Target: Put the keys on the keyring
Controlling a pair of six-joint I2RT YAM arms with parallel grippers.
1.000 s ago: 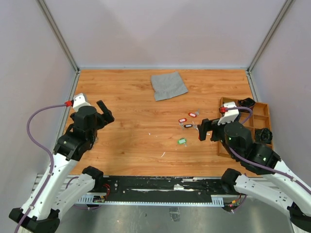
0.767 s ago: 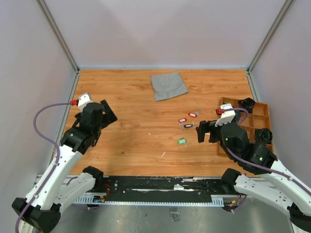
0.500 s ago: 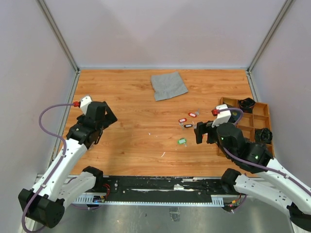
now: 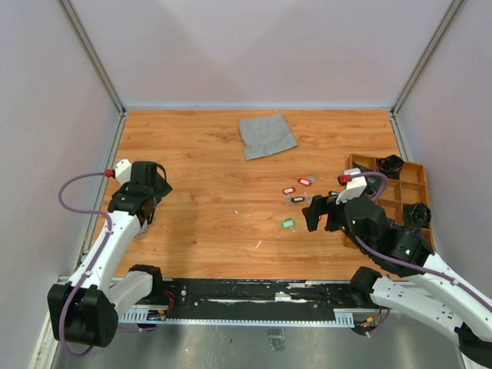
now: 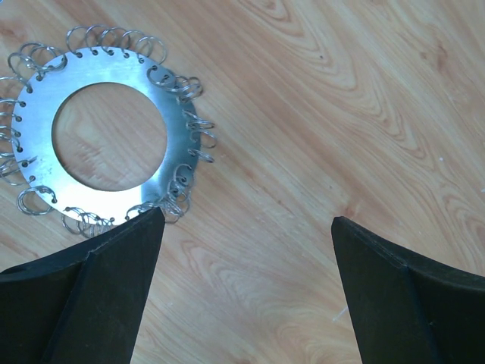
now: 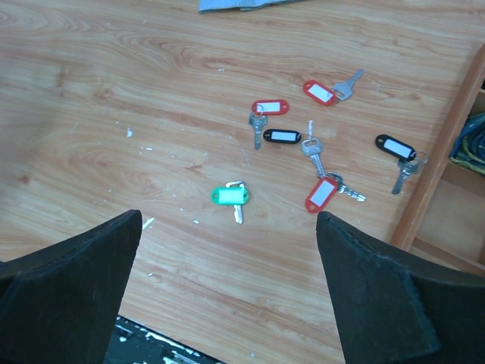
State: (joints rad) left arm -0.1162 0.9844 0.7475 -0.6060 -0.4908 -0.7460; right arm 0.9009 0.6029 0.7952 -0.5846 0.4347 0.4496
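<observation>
Keyring (image 5: 179,129) just beside left gripper (image 5: 244,224)

Bright, even overhead light is given throughout. A faint glare is carried by the keyring (image 5: 106,67) at ten o'clock in the left wrist view; soft shadows are cast on the table (image 4: 223,161).

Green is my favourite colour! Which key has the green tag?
Only one: the key with the green tag. It lies by itself, a little apart from the red-tagged keys and the black-tagged keys.
</observation>
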